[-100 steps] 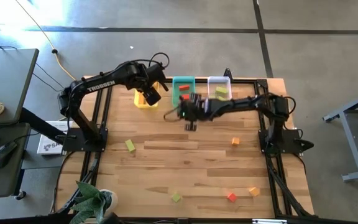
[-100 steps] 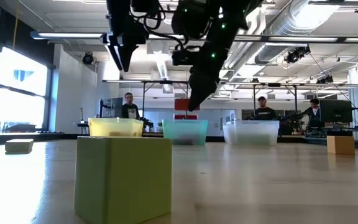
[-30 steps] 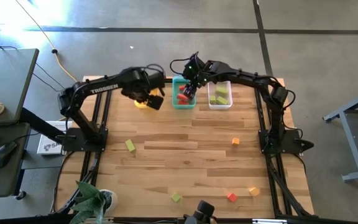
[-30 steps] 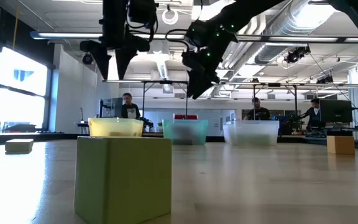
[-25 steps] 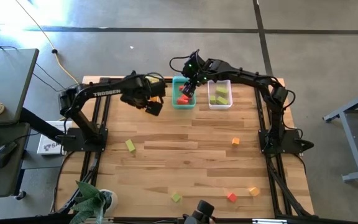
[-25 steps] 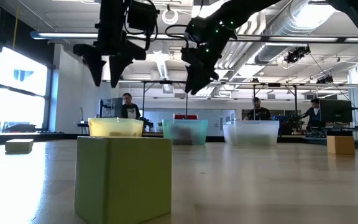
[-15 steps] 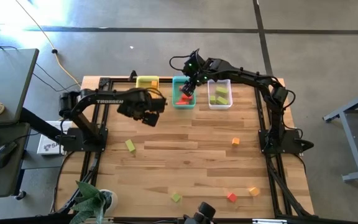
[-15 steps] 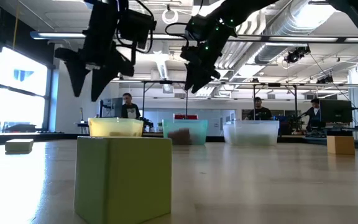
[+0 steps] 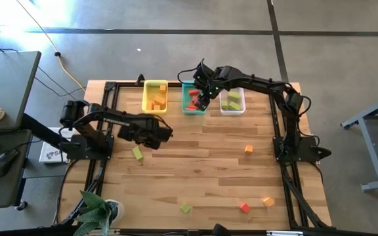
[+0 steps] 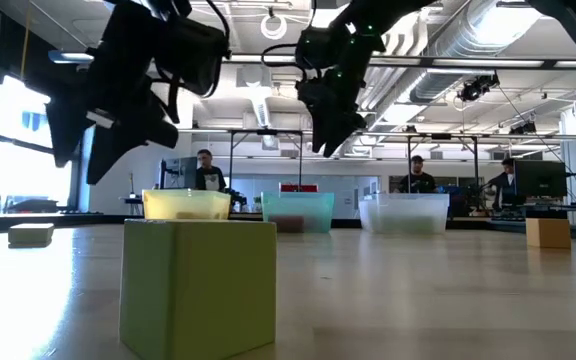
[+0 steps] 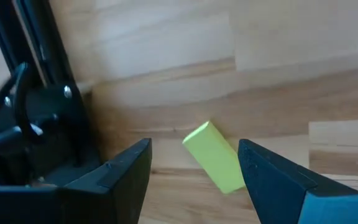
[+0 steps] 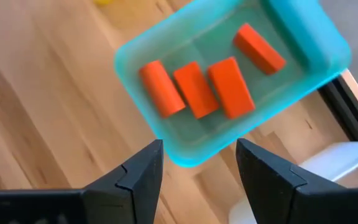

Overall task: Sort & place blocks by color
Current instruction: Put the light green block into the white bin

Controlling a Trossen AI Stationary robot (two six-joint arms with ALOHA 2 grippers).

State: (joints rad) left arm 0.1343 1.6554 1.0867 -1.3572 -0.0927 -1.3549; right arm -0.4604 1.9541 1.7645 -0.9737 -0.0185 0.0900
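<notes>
One light green block (image 11: pixel 214 157) lies skewed between the part-open, empty left gripper (image 11: pixel 194 180) fingers, nearer one finger, so descending uncentred could knock it aside.

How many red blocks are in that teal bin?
4 in the teal bin, seen from the right wrist: a cylinder, two bars beside it, and one bar apart. None looks hidden.

In the low view, a big light green block (image 10: pixel 199 287) hides the table behind it; my right arm covers part of the teal bin (image 9: pixel 188 107) from above.
</notes>
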